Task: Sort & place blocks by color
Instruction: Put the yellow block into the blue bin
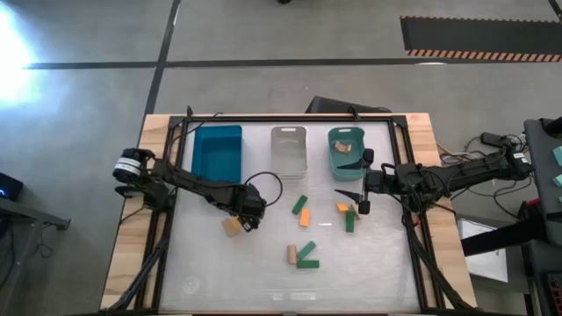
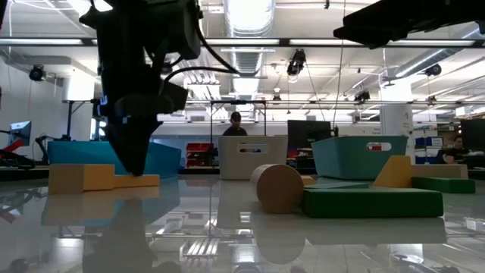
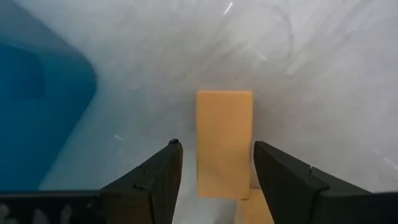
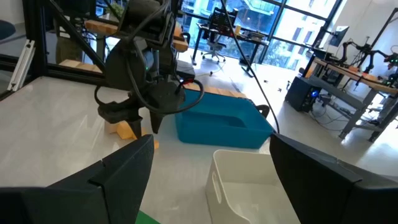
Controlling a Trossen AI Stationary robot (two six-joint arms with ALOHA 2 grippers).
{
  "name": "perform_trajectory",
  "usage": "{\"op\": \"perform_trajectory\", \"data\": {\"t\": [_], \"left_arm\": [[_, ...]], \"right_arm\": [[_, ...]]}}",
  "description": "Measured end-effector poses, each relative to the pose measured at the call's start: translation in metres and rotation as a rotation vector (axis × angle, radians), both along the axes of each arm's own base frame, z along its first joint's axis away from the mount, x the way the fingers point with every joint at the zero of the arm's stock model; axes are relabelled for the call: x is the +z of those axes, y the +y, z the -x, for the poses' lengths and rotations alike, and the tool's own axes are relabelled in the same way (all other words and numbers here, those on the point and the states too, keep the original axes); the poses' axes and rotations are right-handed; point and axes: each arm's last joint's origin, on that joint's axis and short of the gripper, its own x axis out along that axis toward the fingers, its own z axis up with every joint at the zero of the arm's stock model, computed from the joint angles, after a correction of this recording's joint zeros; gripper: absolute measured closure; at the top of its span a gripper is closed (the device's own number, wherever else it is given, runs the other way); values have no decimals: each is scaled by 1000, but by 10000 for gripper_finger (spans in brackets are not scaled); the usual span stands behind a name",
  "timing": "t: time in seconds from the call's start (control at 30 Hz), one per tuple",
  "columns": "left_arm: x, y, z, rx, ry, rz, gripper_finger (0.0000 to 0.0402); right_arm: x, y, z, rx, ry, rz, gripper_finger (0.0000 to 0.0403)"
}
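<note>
The left claw (image 3: pixel 214 180) hangs low over the tabletop (image 1: pixel 263 272), fingers parted around a tan block (image 3: pixel 224 143) near the blue bin (image 1: pixel 216 149), apparently lining up a grasp, while the right claw (image 1: pixel 362 195) waits wide open near the teal bin (image 1: pixel 348 154).

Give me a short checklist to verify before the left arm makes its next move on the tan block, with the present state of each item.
1. Left gripper open: ok, fingers apart.
2. Tan block between its fingers: ok, but off-centre in the gap, almost against the right-hand finger, with space only on the left.
3. Block lying flat on the table: ok in the left wrist view.
4. Fingers low enough to grip: cannot tell; in the low view the tips seem near the table.
5. Right gripper out of the way: ok, open, over the orange block near the teal bin.
6. Blue bin free to receive: ok, nothing seen inside.
</note>
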Motion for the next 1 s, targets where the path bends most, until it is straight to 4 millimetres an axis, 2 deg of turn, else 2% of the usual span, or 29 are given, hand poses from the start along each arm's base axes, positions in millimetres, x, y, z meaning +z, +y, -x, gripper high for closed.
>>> {"op": "perform_trajectory", "data": {"t": [0.37, 0.67, 1.0], "left_arm": [[-3, 0, 0, -19, -12, -6, 219], [-16, 1, 3, -24, -44, -4, 221], [-14, 0, 2, -45, -48, -5, 286]], "right_arm": [[0, 0, 0, -1, 0, -7, 90], [-1, 0, 0, -2, 6, -7, 90], [-1, 0, 0, -2, 10, -8, 90]]}}
